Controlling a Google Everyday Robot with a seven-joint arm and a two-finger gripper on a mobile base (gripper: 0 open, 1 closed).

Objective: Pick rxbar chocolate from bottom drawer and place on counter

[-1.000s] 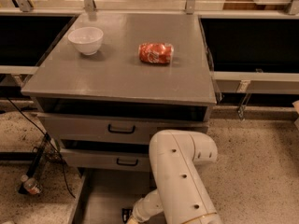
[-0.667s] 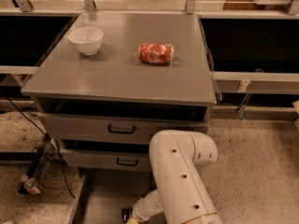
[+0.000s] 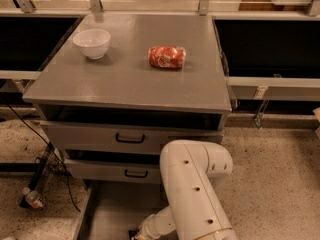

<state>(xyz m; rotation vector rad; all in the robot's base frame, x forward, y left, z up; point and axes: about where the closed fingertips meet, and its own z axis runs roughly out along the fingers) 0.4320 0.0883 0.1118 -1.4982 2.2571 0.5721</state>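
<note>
The tool (image 3: 134, 234) hangs low in the bottom drawer (image 3: 111, 209) — presumably to fetch from it — open or closed, I cannot tell.

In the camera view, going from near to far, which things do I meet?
Gripper low in the bottom drawer → lower handled drawer → upper handled drawer → counter → red can → white bowl.

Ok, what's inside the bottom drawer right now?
The bottom drawer shows grey floor, with the robot's arm reaching down into it and the pincer at the picture's bottom edge. A dark bar is visible at the pincer's tip; the arm covers the drawer's right part.
</note>
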